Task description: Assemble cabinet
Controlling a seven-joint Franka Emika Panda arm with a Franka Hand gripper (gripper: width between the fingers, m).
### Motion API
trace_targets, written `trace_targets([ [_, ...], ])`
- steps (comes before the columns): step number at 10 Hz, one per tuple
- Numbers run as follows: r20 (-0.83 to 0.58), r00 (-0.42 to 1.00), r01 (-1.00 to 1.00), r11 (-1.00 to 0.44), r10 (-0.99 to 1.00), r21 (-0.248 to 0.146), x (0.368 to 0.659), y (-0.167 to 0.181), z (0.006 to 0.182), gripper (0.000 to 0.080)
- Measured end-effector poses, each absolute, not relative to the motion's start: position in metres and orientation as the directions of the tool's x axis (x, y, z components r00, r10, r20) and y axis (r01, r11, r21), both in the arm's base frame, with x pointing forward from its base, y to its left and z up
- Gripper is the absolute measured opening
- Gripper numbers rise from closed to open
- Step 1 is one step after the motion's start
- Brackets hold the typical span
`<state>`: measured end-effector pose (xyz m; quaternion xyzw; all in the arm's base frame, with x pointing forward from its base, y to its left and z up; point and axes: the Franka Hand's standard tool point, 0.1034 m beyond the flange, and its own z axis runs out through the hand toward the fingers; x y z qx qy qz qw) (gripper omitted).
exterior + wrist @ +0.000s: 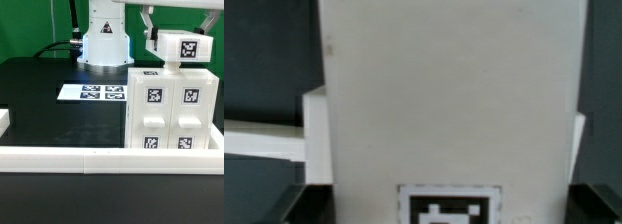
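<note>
The cabinet body (171, 112), a large white box with several square markers on its front, stands at the exterior view's right. Just above its top, my gripper (172, 50) is shut on a white tagged panel (186, 48), tilted slightly. In the wrist view this panel (446, 100) fills the middle as a tall white slab with its marker near the jaws. My gripper (441, 202) shows only as a dark finger on either side, each against an edge of the panel. The white body (267, 140) peeks out behind the slab.
The marker board (100, 92) lies flat on the black table in front of the robot base (105, 40). A long low white rail (90, 157) runs along the near edge, with a short white end piece (4, 122) at the exterior view's left.
</note>
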<state>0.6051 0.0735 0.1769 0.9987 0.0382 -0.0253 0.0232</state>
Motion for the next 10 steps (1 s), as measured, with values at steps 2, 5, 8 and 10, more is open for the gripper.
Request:
trace_targets([
  [2,-0.044,0.996,0.078,-0.996,0.076,0.045,0.607,0.073,0.177,0.0556],
  [5,-0.02,0.994,0.113,-0.993,0.112,0.044,0.609,0.066,0.171,0.0556],
  [8,-0.001,0.994,0.112,-0.993,0.112,0.045,0.609,0.067,0.165,0.0556],
  [10,-0.001,0.994,0.112,-0.993,0.112,0.045,0.609,0.067,0.165,0.0556],
])
